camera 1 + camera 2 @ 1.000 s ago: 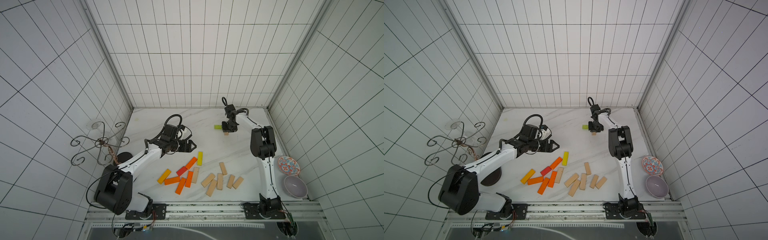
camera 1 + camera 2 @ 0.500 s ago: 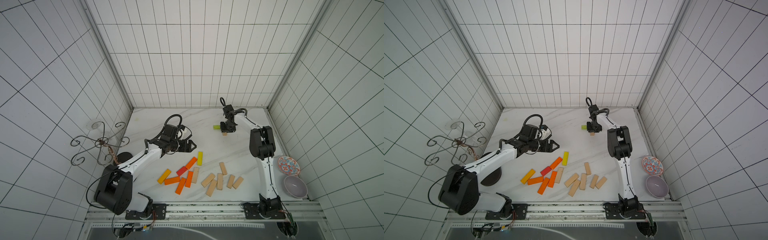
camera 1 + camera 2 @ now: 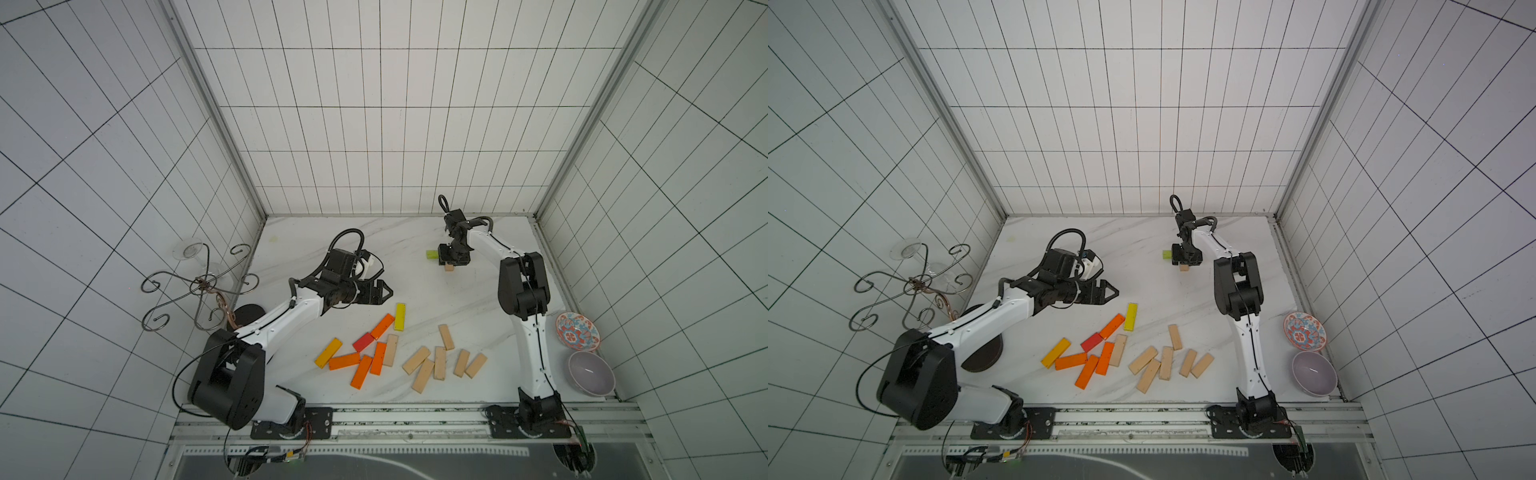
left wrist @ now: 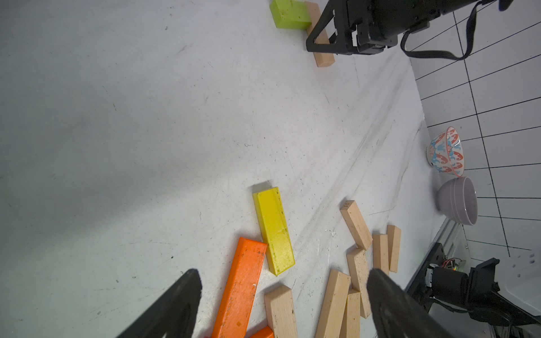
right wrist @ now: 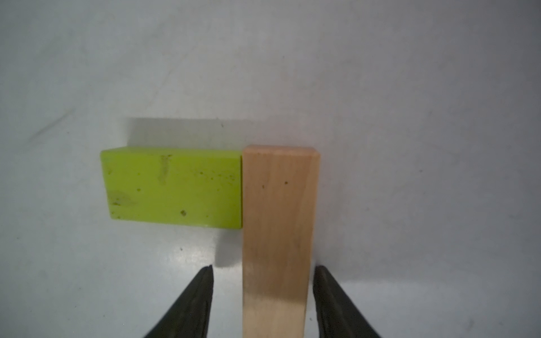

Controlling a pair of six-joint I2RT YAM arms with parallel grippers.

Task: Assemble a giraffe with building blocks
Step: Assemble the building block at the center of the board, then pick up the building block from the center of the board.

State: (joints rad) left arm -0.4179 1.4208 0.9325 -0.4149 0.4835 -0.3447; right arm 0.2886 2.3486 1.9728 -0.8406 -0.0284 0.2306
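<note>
1. Assembly. A plain wooden block [image 5: 278, 234], a long rectangular bar with visible grain and slightly rounded edges, lies flat on the table. A lime-green block [image 5: 172, 187], shorter, painted and speckled with scuffs, butts one end against the bar's long side near the bar's end, forming a right angle. In both top views the pair sits toward the rear of the table, well apart from the loose stock.

2. Right gripper [image 5: 264, 267]. The jaws straddle the wooden bar with a clear gap on the left side only; nothing is gripped.

3. Left gripper [image 4: 282, 272]. The jaws are spread wide and empty, above the table near a yellow block [image 4: 273, 231].

4. Loose stock. Orange blocks [image 3: 365, 357], a red block [image 3: 363, 341] and unpainted wooden blocks [image 3: 436, 361] lie scattered flat near the front edge, several touching.

5. Surface. The table [image 3: 316, 249] is white with faint grey marbling and fine scratches.

6. Surroundings. A patterned bowl [image 3: 577, 336] and a lilac bowl [image 3: 591, 373] stand at the right edge. A scrolled wire stand [image 3: 195, 286] is on the left. White tiled walls [image 3: 374, 124] with dark grout enclose the cell.
</note>
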